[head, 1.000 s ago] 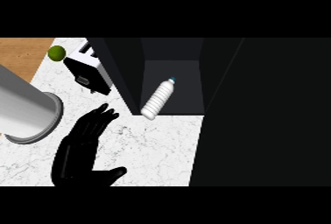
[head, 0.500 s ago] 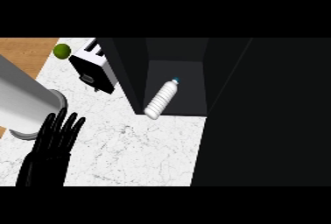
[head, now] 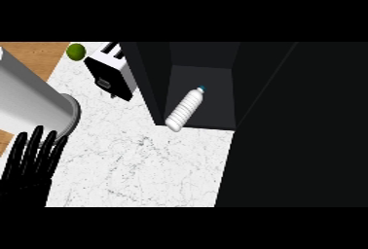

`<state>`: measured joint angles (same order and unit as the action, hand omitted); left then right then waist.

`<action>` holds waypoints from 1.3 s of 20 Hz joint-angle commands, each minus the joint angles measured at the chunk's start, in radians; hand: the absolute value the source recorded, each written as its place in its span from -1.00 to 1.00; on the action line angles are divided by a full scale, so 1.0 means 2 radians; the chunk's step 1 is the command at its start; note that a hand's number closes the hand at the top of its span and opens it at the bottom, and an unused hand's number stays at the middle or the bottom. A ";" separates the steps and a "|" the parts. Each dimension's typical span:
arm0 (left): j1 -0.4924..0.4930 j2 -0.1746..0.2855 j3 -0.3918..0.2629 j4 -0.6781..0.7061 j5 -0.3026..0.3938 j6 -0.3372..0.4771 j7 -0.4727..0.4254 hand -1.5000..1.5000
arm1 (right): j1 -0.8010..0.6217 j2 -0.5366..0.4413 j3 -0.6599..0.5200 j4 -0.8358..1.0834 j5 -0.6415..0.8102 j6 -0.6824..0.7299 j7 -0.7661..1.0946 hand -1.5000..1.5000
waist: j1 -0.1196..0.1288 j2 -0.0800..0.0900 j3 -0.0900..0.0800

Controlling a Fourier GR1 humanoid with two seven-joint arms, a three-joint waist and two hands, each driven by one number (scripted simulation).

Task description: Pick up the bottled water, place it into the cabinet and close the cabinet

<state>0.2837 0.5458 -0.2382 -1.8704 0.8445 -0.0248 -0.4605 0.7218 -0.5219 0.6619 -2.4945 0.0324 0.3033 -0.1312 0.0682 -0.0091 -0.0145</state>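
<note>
Since half a second ago the left hand (head: 25, 172) has slid toward the view's left edge, farther from the bottled water (head: 185, 109), which has not shifted.

Head view, the only one:
- Left hand low at the left, over the counter (head: 144, 165); fingers (head: 36, 146) straight, close side by side, holding nothing.
- I see no right hand.
- Bottle lies on its side, tilted, in the open compartment of the dark cabinet (head: 205, 63), cap inward, base at the front lip, just at the counter's edge.

My judgement: placing looks done, the closing remains. If I must regrasp, I expect light, thin plastic that is smooth, dents easily and rolls on its side. I would wrap the mid-body across its long axis, not the cap.
</note>
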 commanded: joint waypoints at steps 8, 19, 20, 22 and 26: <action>0.026 0.044 0.038 -0.010 0.030 -0.061 0.002 -1.00 | -0.069 0.041 0.114 -0.020 -0.016 0.019 0.077 1.00 | 0.039 0.012 0.000; 0.020 0.064 0.052 -0.002 0.044 -0.101 0.006 -1.00 | -0.150 0.049 0.079 0.006 -0.033 0.034 0.117 1.00 | 0.072 0.024 -0.004; 0.015 0.067 0.055 -0.005 0.049 -0.100 0.011 -1.00 | -0.163 0.034 0.073 0.006 -0.024 0.047 0.129 1.00 | 0.074 0.023 -0.004; 0.017 0.068 0.049 -0.007 0.049 -0.106 0.013 -1.00 | -0.187 0.019 0.061 0.004 -0.017 0.064 0.137 -1.00 | 0.084 0.022 -0.005; 0.011 0.078 0.056 -0.006 0.050 -0.109 0.019 -1.00 | -0.227 0.015 0.048 0.000 -0.024 0.078 0.145 1.00 | 0.088 0.022 -0.006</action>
<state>0.3170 0.6861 -0.1324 -1.8797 0.9410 -0.2349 -0.4345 0.3549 -0.5239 0.6397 -2.4784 -0.0234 0.4272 0.0779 0.2342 0.0301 -0.0276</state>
